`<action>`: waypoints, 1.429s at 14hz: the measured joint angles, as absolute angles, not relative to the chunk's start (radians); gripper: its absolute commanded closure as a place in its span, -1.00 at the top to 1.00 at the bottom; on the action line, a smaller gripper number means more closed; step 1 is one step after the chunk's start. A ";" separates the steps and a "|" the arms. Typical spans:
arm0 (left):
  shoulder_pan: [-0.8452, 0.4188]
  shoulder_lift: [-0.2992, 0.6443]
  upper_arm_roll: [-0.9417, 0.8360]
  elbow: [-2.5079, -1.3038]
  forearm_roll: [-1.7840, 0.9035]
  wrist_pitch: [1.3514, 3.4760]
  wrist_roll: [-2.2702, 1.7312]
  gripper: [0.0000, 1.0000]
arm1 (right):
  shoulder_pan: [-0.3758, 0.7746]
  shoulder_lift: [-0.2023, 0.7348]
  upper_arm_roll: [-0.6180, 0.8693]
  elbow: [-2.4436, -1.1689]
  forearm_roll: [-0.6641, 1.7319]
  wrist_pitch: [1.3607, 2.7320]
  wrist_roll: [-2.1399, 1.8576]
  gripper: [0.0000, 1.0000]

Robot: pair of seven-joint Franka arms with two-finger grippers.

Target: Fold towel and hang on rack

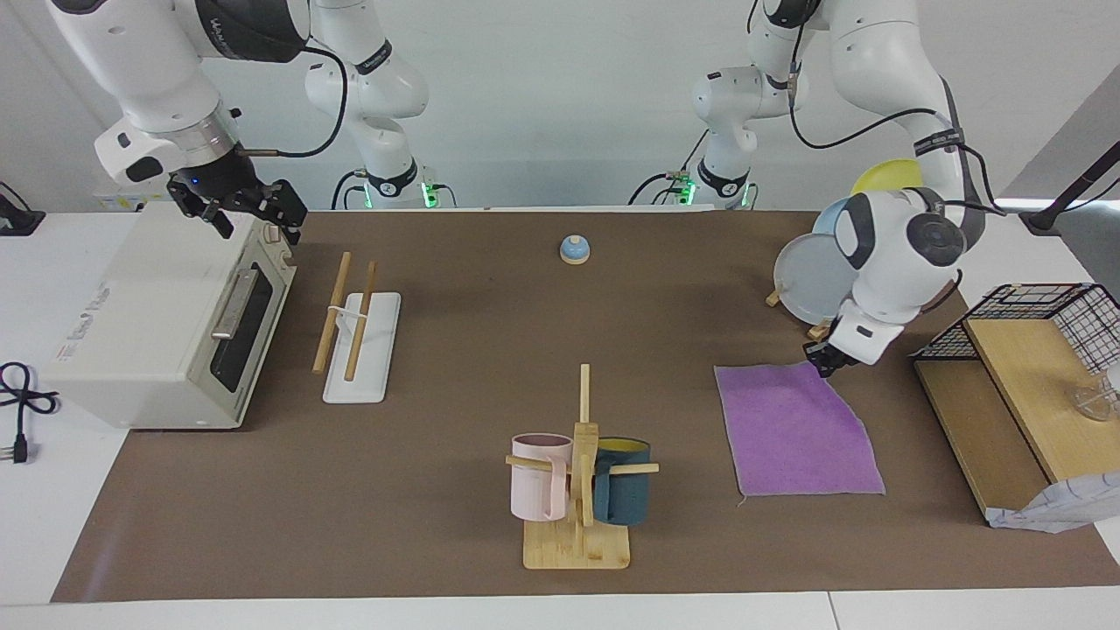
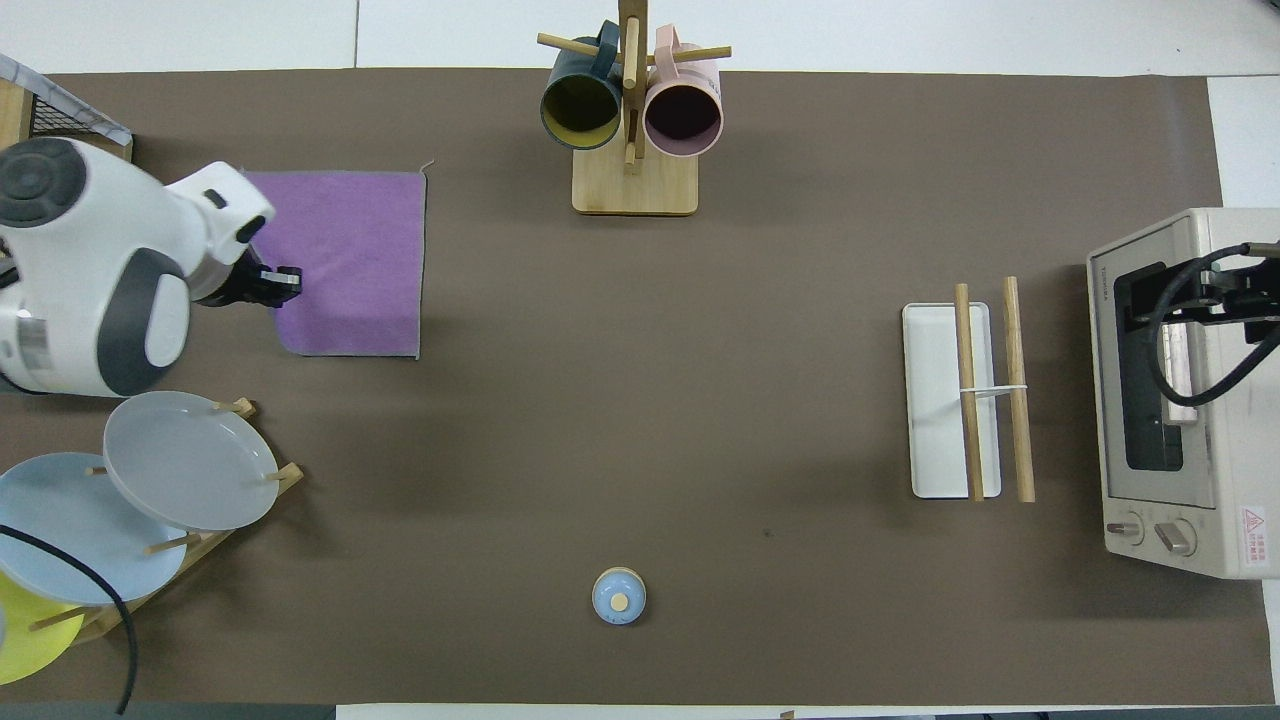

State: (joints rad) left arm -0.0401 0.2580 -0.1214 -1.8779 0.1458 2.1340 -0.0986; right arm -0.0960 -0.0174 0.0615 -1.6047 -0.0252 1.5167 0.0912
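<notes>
My left gripper (image 1: 822, 365) is pinched on the towel (image 1: 796, 433), holding the corner nearest the plates (image 1: 818, 278). That corner is drawn in over the cloth, so the edge there runs slantwise, while the remainder of the purple cloth lies flat on the brown mat (image 1: 490, 350), spreading away from my fingertips toward the mug tree (image 1: 577, 490). From above, my left wrist covers part of the towel (image 2: 350, 265), and the gripper (image 2: 283, 285) sits over its purple face. The plates stand just beside my left gripper, nearer my base.

My right gripper (image 1: 280, 219) hangs over the top front edge of the oven (image 1: 166, 315), jaws spread wide and holding nothing; that arm waits. The rack (image 1: 354, 328) lies just beside the oven, under and a little off from my right gripper, well apart from the towel. A small bell (image 1: 574, 249) sits between my two arms.
</notes>
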 measured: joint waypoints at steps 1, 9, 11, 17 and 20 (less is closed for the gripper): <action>-0.105 0.257 -0.122 -1.877 0.173 2.128 -0.108 -1.00 | -0.096 -0.017 0.061 -1.605 -0.025 1.517 0.091 1.00; -0.244 0.281 -0.118 -1.998 0.197 2.229 -0.234 0.99 | -0.096 -0.017 0.061 -1.605 -0.025 1.518 0.091 1.00; -0.243 0.279 -0.116 -2.000 0.195 2.230 -0.263 1.00 | -0.096 -0.017 0.061 -1.605 -0.025 1.518 0.091 1.00; -0.136 0.244 -0.104 -1.946 -0.036 2.223 -0.179 1.00 | -0.096 -0.017 0.062 -1.605 -0.025 1.518 0.091 1.00; -0.026 0.242 -0.101 -1.938 -0.166 2.225 -0.009 1.00 | -0.096 -0.017 0.061 -1.605 -0.025 1.518 0.091 1.00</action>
